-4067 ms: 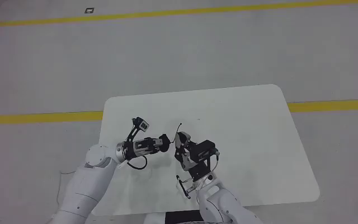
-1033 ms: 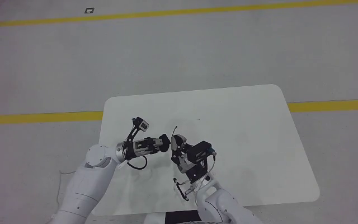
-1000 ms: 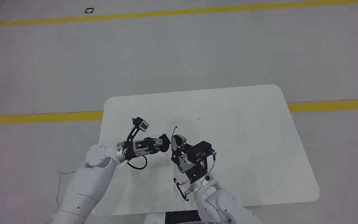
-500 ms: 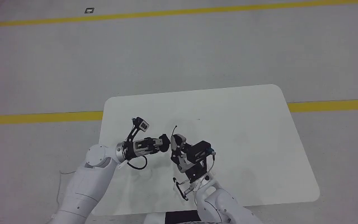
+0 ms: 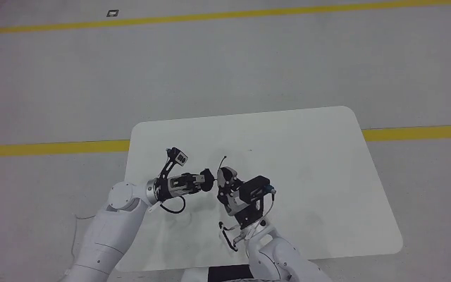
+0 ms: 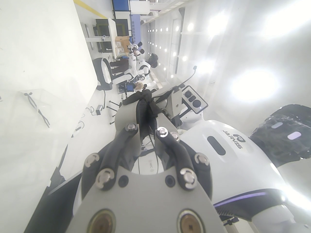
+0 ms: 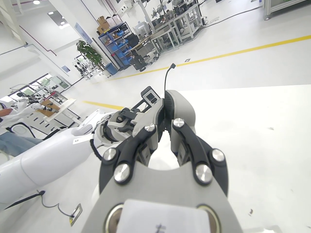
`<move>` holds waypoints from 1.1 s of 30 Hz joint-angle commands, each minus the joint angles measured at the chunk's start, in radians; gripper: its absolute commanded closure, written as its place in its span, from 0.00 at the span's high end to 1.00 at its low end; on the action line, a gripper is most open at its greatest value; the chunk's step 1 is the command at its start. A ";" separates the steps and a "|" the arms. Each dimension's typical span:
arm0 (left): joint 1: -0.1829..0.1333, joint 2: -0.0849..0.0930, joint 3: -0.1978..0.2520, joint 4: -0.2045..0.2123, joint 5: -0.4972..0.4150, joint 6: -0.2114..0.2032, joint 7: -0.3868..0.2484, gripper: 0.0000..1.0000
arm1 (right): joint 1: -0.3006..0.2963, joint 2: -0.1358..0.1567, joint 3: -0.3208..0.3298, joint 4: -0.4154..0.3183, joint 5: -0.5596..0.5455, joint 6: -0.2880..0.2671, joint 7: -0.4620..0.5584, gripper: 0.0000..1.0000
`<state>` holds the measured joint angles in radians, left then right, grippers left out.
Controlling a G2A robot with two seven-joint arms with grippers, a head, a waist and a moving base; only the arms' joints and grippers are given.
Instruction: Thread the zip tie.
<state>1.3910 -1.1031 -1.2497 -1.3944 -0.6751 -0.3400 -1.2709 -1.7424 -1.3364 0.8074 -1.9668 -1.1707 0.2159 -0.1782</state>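
shifted slightly right, my right gripper (image 7: 165, 116) clamps the zip tie (image 7: 166, 81) upright, head free on top, just beside my left gripper (image 6: 145, 115), whose fingers press together on what, i cannot tell. i'd square tail to head slowly, without twisting.

One white bench (image 5: 317, 141) is counted. Two tools are counted above it, the left tool (image 6: 145, 109) and the right tool (image 7: 166, 109). One black zip tie (image 7: 166, 83) is counted. Now one dark tangle of thin strips (image 5: 228, 237) is spotted on the bench, but its strips cannot be counted apart. Two yellow floor lines are tallied, the far line (image 5: 211, 15) and the near line (image 5: 63, 147).
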 commanded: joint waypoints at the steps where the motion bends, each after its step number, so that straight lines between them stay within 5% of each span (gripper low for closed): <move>1: 0.000 0.000 0.000 0.000 0.000 0.000 0.000 0.00 | 0.000 0.000 0.000 0.000 -0.004 0.008 -0.003 0.00; 33: 0.000 0.000 0.000 0.000 0.000 0.000 0.000 0.00 | 0.017 -0.004 -0.018 0.023 -0.038 0.054 0.011 0.00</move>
<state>1.3910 -1.1031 -1.2497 -1.3944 -0.6751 -0.3400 -1.2709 -1.7288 -1.3401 0.7922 -1.9458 -1.2107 0.2700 -0.1682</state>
